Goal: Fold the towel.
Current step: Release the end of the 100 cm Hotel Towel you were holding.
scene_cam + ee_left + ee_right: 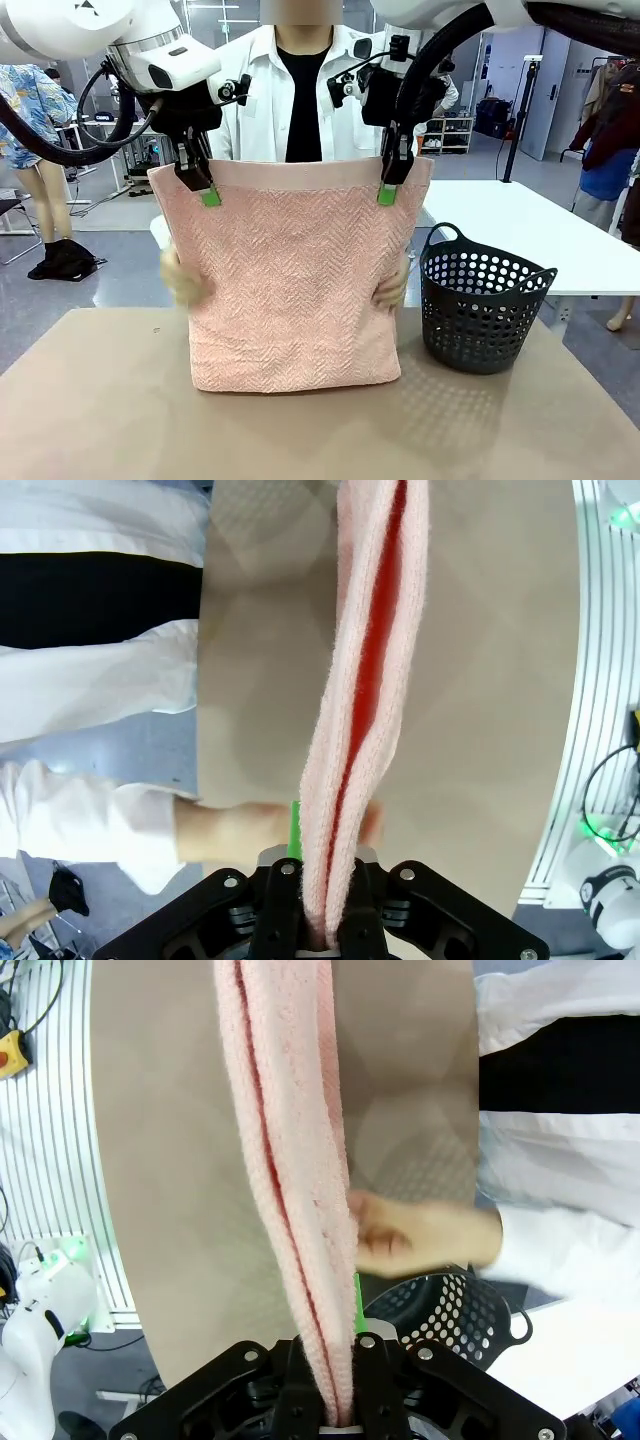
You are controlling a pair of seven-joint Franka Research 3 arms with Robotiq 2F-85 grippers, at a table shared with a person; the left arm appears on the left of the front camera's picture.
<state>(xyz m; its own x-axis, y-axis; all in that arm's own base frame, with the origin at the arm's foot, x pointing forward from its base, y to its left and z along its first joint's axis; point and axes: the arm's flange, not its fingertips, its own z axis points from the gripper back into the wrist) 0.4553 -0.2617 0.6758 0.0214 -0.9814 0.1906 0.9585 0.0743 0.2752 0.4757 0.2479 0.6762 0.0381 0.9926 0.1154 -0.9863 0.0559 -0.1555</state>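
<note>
Hanging down to the table (90, 400) in the front view, the towel (295, 290) is pinched at its top corners by the left gripper (209, 192) and right gripper (388, 190); the left wrist view, then the right, shows jaws clamped on its doubled layers.

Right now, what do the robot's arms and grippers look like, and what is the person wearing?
Both arms are white and rounded: the left arm carries a thick black cable, the right arm a thick black hose. The left gripper and right gripper are black with green pads. The person wears an open white shirt over a black top.
</note>
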